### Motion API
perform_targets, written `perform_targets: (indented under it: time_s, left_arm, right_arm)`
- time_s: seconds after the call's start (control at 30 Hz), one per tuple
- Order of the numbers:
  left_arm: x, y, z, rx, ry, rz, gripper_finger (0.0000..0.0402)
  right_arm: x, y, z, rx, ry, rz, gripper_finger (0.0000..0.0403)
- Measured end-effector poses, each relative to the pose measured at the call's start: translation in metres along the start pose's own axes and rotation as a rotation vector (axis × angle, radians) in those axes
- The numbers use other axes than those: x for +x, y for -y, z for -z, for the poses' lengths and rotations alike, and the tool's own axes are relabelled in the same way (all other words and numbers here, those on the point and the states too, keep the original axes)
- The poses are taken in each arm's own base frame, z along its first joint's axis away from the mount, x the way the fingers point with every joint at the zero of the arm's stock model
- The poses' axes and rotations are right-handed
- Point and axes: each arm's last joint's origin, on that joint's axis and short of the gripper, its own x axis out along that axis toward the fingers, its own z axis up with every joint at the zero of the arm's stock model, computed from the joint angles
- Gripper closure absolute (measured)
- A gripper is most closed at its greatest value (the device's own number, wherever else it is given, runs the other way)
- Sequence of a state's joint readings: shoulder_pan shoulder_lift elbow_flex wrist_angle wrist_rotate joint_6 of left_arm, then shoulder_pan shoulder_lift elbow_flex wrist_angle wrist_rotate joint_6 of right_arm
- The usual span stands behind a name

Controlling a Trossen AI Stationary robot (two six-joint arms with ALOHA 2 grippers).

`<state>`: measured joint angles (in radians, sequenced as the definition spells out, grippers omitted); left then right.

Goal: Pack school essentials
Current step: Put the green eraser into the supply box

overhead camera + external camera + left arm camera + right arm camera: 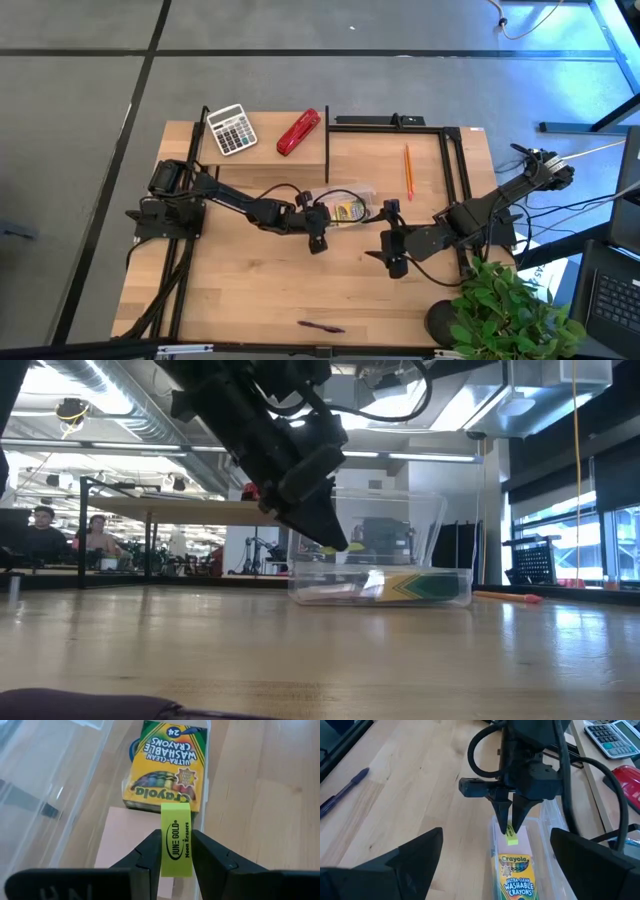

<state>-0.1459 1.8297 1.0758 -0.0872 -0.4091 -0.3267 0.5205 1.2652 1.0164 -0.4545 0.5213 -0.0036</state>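
Note:
My left gripper (176, 840) hangs over the clear plastic container (75, 795), shut on the tiny yellow block (176, 827), an eraser. Inside the container lie the yellow-green crayon box (167, 765) and the pink sticky-note pad (125, 837). A blue handle (133, 749) peeks out beside the box. My right gripper (397, 262) waits open near the container's right end, above the table. The two orange pencils lie flat on the table beyond it. The dark purple pen (320, 326) lies by the near edge. My left gripper pinches the yellow block (176, 860) between its two fingers (150, 852), one on each long side face. The fingers come from above, pointing down (510, 822). The block is lifted clear, its free end (510, 839) sticking out past the fingertips above the pink pad.
The grey-white calculator (232, 130) and the red stapler (298, 132) sit at the far side of the table. A black frame (390, 122) stands along the far right. A plant (510, 310) is at the near right corner. Bare wood lies toward the near left.

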Motion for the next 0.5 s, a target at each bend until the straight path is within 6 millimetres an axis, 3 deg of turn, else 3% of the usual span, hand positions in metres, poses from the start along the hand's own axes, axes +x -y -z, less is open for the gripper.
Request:
perform_targets:
  time_s: [0.5]
  left_arm:
    - [0.0003, -0.0005, 0.0002, 0.007, -0.004, 0.006, 0.031]
  right_arm:
    - [0.0, 0.0, -0.0001, -0.001, 0.001, 0.0, 0.0034]
